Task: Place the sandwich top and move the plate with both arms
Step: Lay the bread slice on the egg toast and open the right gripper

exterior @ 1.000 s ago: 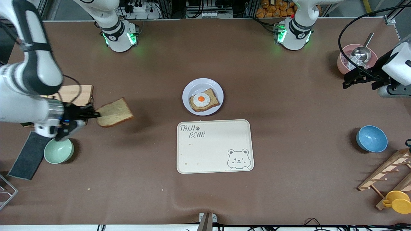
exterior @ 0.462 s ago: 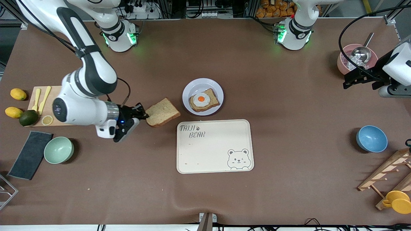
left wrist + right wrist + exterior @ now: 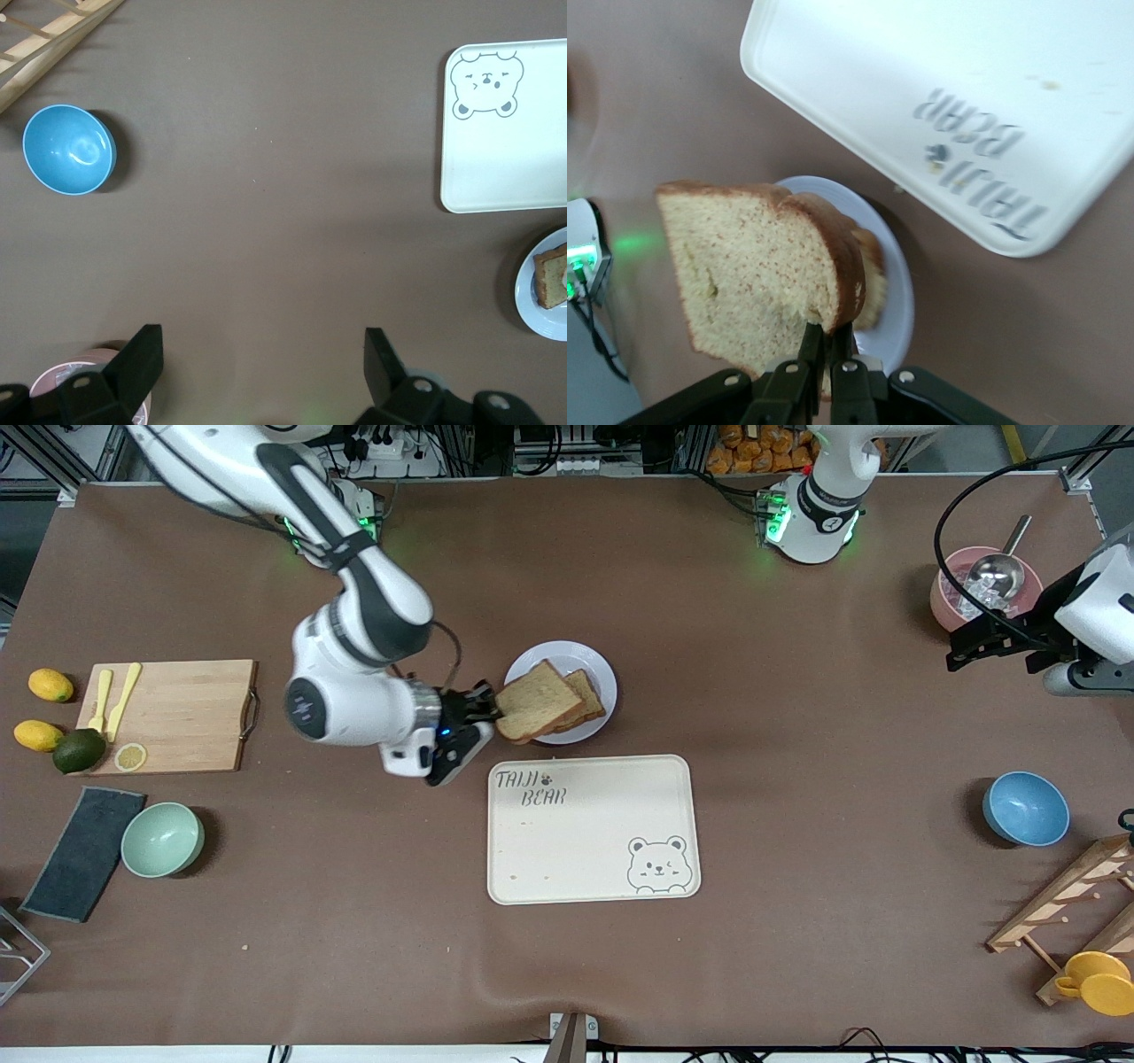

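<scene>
A: Wholemeal item, one: the sandwich top (image 3: 537, 701). Where is it sitting?

B: I am holding it by one edge in my right gripper (image 3: 483, 710), fingers pinched tight on the crust. It is hanging over the plate (image 3: 595, 655), covering most of the lower slice (image 3: 586, 692) lying there.

A: Plate, item two. Location?

B: It is resting mid-table, just farther from the front camera than the cream bear tray (image 3: 592, 829) and apart from it.

A: Left gripper (image 3: 266, 354), item three?

B: I am keeping it waiting with jaws spread wide, holding nothing, over the left arm's end of the table near the pink bowl (image 3: 955, 592).

A: Handling note for the step in hand?

B: I am judging that the top slice needs squaring over the lower one before I let go. Going down low and level should be keeping it from sliding or tipping off the stack. Only then should I be loosening the pinch and drawing back sideways, clear of the rim.
</scene>
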Available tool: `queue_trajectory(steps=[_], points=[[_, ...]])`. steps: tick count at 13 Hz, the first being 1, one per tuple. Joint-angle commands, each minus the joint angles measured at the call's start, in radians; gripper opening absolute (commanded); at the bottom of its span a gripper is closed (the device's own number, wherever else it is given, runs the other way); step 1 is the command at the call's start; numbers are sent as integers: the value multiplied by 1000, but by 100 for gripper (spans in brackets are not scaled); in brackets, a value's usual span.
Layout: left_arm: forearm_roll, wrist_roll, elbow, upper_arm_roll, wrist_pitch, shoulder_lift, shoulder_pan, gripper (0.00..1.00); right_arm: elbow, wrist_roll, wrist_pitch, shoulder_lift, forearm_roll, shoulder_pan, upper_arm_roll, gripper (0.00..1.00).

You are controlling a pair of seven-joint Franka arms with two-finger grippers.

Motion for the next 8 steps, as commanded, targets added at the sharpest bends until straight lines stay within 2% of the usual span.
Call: queue_trajectory(steps=[1, 3, 6, 8], points=[[-17, -1, -3, -3, 11, 2, 6, 100, -68, 19, 78, -9, 27, 41, -8, 0], [-19, 1, -6, -3, 11, 3, 6, 100, -104, 19, 117, -3, 32, 59, -8, 0], [-19, -1, -6, -3, 11, 7, 6, 100, -170, 19, 268, 20, 32, 109, -8, 0], [-19, 1, -6, -3, 11, 7, 6, 100, -180, 19, 273, 20, 32, 103, -8, 0]])
